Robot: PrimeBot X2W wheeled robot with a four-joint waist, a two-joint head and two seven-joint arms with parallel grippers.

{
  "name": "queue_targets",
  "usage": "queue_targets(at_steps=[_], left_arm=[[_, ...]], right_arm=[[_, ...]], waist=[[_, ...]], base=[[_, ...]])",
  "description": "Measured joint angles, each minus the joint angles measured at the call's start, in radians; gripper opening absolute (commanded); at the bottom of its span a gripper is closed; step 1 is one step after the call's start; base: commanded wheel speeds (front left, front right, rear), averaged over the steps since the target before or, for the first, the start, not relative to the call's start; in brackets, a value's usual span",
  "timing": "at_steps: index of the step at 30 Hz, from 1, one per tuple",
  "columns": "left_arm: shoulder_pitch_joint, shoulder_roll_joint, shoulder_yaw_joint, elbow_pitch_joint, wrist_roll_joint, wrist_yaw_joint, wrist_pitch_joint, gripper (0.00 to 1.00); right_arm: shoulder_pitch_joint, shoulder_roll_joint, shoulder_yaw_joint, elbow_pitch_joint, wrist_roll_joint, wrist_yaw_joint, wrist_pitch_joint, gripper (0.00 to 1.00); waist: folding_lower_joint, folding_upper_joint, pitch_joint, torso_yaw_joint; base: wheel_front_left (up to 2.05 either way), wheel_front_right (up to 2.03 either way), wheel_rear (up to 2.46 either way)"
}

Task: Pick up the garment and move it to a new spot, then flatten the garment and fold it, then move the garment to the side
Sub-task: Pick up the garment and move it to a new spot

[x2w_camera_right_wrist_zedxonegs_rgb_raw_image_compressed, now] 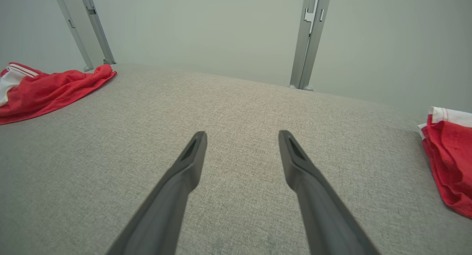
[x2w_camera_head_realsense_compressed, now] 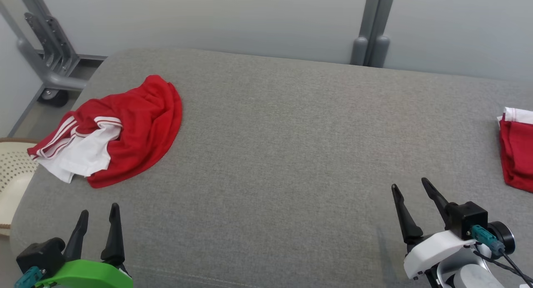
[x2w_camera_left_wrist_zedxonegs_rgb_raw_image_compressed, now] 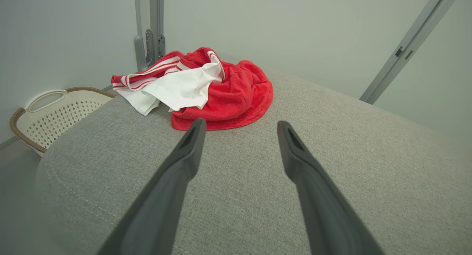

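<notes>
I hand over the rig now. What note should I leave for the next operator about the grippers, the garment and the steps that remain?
Left gripper: open, empty, at the near left of the grey padded table.
Right gripper: open, empty, at the near right.
Crumpled red and white garment: in a heap at the table's far left, apart from both grippers.
Second red garment: at the right edge, looks folded.
Done: nothing on the heap.
Left: pick up, move, flatten, fold, set aside.

Grey padded surface [x2w_camera_head_realsense_compressed: 270,155] — crumpled garment [x2w_camera_head_realsense_compressed: 133,121], second garment [x2w_camera_head_realsense_compressed: 516,155]
</notes>
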State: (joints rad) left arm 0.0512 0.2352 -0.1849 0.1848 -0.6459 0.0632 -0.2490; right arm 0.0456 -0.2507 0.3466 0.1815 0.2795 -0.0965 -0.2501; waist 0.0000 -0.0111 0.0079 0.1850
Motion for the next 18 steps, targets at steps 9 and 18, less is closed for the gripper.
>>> queue_targets(at_steps=[9, 18], left_arm=[[0.036, -0.006, 0.031, -0.006, 0.012, 0.0, 0.0, 1.0], [0.041, 0.0, 0.053, -0.002, 0.024, -0.012, 0.0, 1.0]], right_arm=[[-0.007, 0.011, 0.01, 0.02, -0.005, 0.007, 0.0, 1.0], [0.003, 0.032, 0.006, 0.02, -0.009, 0.001, 0.0, 1.0]], waist=[[0.0, 0.0, -0.009, 0.118], [0.0, 0.0, -0.021, 0.224]], base=[[0.0, 0.0, 0.0], [0.0, 0.0, 0.0]])
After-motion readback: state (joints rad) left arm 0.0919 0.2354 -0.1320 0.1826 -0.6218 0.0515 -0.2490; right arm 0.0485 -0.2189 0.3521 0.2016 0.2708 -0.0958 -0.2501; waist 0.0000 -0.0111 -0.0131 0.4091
